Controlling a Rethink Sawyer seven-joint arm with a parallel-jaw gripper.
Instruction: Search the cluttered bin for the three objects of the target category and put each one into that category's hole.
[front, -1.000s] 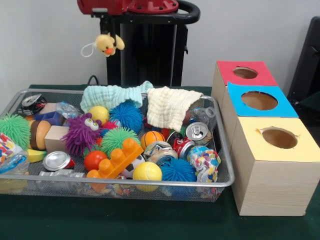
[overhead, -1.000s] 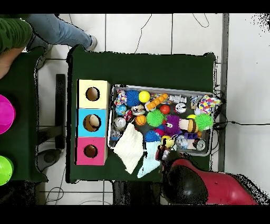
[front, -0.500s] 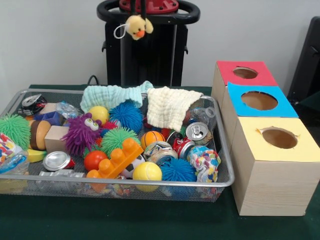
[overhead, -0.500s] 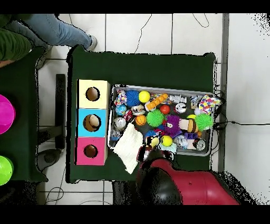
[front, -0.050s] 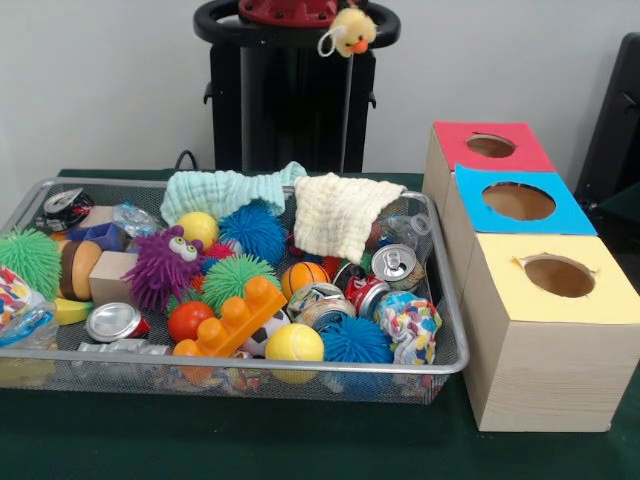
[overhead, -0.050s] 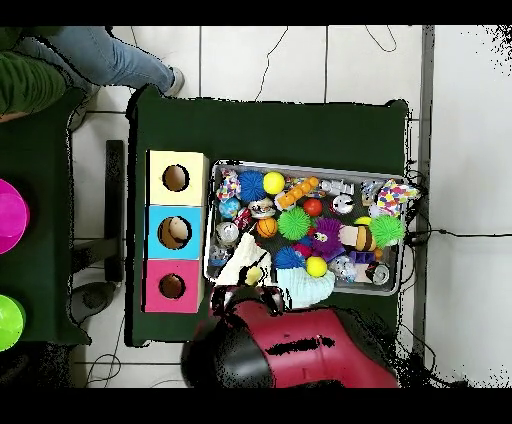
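Since the earlier frame the plush duck (front, -0.050s: 353, 31) has swung toward the boxes, hanging high at the top edge over the wire bin's (front, -0.050s: 452, 335) back rim, above the cream cloth (front, -0.050s: 337, 212). Gripper closed on the duck. Open air between the duck and the red box's hole (front, -0.050s: 490, 146).

Three holed boxes (front, -0.050s: 530, 290), two cloths (front, -0.050s: 335, 212), one wire bin (front, -0.050s: 440, 365), one hanging plush duck (front, -0.050s: 352, 31).
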